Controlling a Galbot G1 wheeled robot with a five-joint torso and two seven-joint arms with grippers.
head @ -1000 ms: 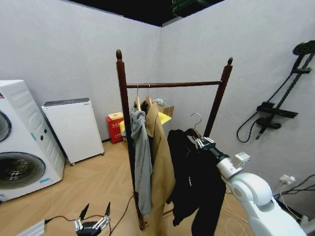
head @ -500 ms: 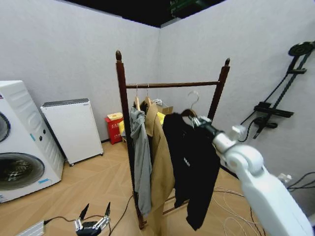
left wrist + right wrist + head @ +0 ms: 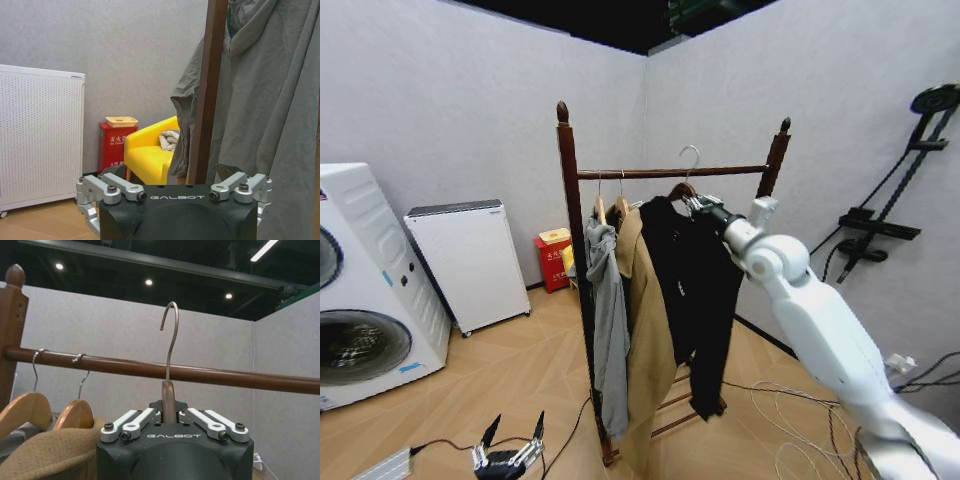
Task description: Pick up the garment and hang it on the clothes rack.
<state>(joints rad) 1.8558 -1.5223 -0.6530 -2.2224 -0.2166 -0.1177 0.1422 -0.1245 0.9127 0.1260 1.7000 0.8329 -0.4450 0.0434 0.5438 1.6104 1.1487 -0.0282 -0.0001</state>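
Garment [image 3: 692, 285]: long black coat on a wooden hanger [image 3: 681, 192], held up beside the horizontal bar of the clothes rack [image 3: 568, 215]. Its metal hook [image 3: 169, 345] stands upright, tip above the bar; from the right wrist view the hook appears in front of the bar, not yet over it. Coat body hangs straight down, hem near the rack's slatted base.

Right gripper [image 3: 169, 416]: raised at bar level, arm extended from the lower right of the head view. Fingers [image 3: 131, 424] closed around the neck of the wooden hanger just below the hook.

Left gripper [image 3: 508, 452]: low, near the floor at the bottom of the head view, idle. Fingers spread apart, holding nothing.

Other items on the rack: grey hooded jacket [image 3: 608, 330] next to the left post, long tan coat [image 3: 647, 340] just beside it, each on its own hanger, touching the black coat's left side.

Surroundings: washing machine [image 3: 365, 285], white cabinet [image 3: 466, 262], red box [image 3: 554, 258], yellow armchair [image 3: 151, 152].
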